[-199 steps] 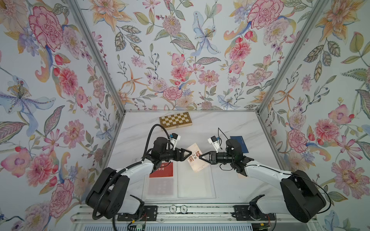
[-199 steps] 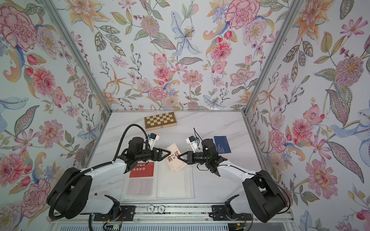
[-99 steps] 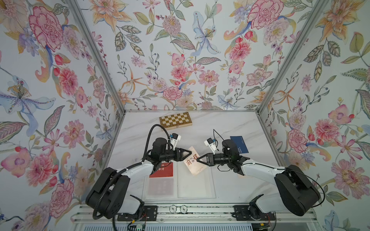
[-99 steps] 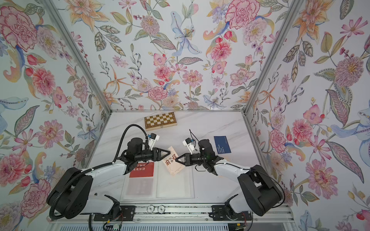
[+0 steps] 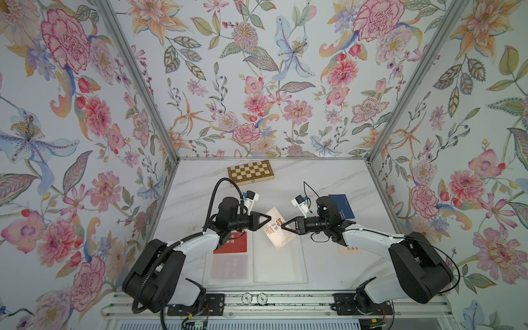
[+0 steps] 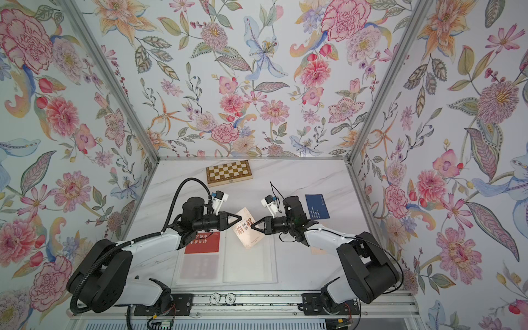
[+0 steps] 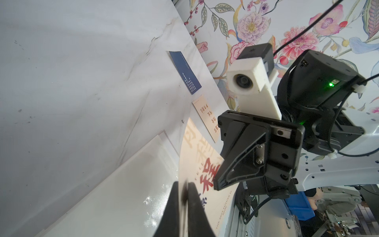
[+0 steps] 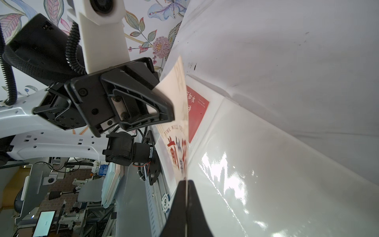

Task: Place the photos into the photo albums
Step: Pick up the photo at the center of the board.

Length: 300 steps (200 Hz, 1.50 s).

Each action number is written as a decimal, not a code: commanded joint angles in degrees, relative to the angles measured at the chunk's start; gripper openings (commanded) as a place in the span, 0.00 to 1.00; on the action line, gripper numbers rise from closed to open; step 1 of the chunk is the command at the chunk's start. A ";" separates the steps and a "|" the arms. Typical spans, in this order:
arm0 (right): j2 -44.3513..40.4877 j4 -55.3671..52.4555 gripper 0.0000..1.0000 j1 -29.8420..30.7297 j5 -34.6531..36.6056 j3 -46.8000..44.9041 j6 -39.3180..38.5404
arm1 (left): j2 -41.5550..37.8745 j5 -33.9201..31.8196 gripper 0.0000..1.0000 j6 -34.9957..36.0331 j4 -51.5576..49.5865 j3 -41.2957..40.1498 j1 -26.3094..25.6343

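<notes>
At the tip of the left gripper (image 5: 269, 219): shut tight on one edge of the cream card (image 5: 276, 232). Across from it, the right gripper (image 5: 283, 225): shut tight on the other edge of the same card. Held up in the air between the two, tilted, just above the far end of the open album (image 5: 288, 268). Not in a sleeve yet.

Could bend or rip if pulled two ways at once. Could crease if squeezed together. Could drop flat on the page, or slide off onto the table (image 5: 285, 183), if let go by both too soon. Might also miss the sleeve's opening and skate over the shiny plastic; opening hard to spot from these views.

Further out: red card (image 5: 232, 243) lying in the album's left page, partly under the left arm. Blue card (image 5: 343, 205) and second cream card (image 5: 349, 249) flat on the table by the right arm, waiting. Chessboard (image 5: 250, 173) far back, well apart.
</notes>
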 commanded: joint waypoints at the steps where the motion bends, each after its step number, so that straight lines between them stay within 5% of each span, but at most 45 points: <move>1: 0.58 -1.05 0.04 -0.31 -1.23 2.35 -1.19 | -0.34 1.53 0.00 -0.77 2.02 0.24 -0.34; 51: 0.26 -0.39 0.37 -1.50 -0.23 1.71 -0.01 | -0.63 0.08 0.00 -2.24 3.25 0.78 -0.14; 85: -2.19 1.63 0.46 -4.30 4.74 -2.36 3.33 | -2.12 -2.25 0.00 -5.17 5.62 -0.15 2.04; 154: -3.37 16.20 0.47 1.26 15.05 -10.26 15.74 | -3.15 -5.38 0.00 -17.28 20.15 -7.34 9.33; 207: 3.36 29.64 0.47 5.22 18.86 -10.04 22.74 | -0.93 -5.45 0.00 -24.74 30.52 -10.68 12.00; 300: 18.62 47.07 0.44 9.51 18.07 -4.48 30.47 | 0.57 -4.58 0.00 -25.82 32.52 -12.09 12.32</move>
